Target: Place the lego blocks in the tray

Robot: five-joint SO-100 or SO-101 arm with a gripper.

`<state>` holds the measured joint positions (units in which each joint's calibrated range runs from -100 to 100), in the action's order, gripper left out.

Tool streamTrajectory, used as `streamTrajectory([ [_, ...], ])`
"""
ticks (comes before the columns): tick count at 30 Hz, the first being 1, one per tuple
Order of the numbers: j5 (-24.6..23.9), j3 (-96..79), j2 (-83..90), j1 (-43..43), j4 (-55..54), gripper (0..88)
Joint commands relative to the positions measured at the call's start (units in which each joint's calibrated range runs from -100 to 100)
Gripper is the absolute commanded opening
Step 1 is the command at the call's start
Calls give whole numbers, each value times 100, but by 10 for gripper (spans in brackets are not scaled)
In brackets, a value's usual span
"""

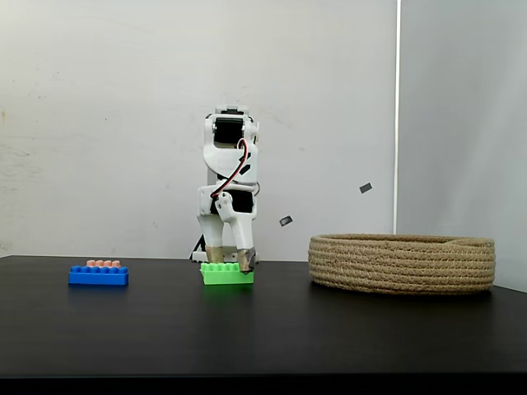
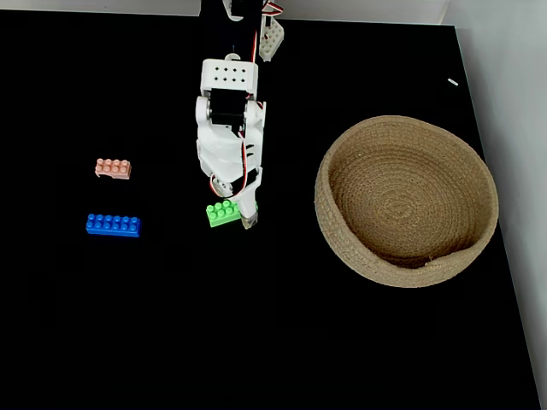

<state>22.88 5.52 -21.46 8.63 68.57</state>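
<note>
A: Side-on fixed view, status?

B: Black counter (image 1: 263, 329) is seen edge-on. White arm (image 1: 228, 164) is pitched down at centre, hand (image 1: 231, 257) lowered onto the green brick (image 1: 227, 274). Two tan-tipped fingers (image 1: 246, 257) are seen at the brick's studs, one at its left part, one at its right end. Brick is flat on the counter. Whether it is actually clamped cannot be told from here.

A: Other bricks?

B: Blue brick (image 1: 98, 276) is seen far left, orange-pink brick (image 1: 104, 263) showing just above and behind it. Rope tray (image 1: 402, 262) is sat to the right, well apart from the hand.

A: Top-down fixed view?

B: Arm (image 2: 229, 128) is reached in from the far edge. Hand (image 2: 237, 209) is set over the green brick (image 2: 220, 213); one finger (image 2: 248, 215) is seen at its right end, the other is hidden under the wrist. Grip state can't be told here either. Blue brick (image 2: 113, 225) is left, nearer; orange-pink brick (image 2: 114, 168) is farther back, apart from it. Tray (image 2: 406, 201) is right, no bricks seen inside. Counter (image 2: 256, 342) is black throughout.
</note>
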Motion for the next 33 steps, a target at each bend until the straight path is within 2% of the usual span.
streamTrajectory([
  [1, -49, 300, 91, 68, 2, 221],
  [6, -98, 246, -90, 68, -139, 187],
  [7, -103, 246, -133, 60, -181, 135],
  [8, -107, 246, -167, 44, -214, 41],
  [9, -112, 237, -193, 35, -239, 0],
  [14, -34, 173, 125, 11, -56, 0],
  [20, 122, 109, 1733, -162, 419, 0],
  [26, 288, 127, 2920, -1358, 294, 0],
  [33, 298, 729, 2860, -2949, -48, 0],
])
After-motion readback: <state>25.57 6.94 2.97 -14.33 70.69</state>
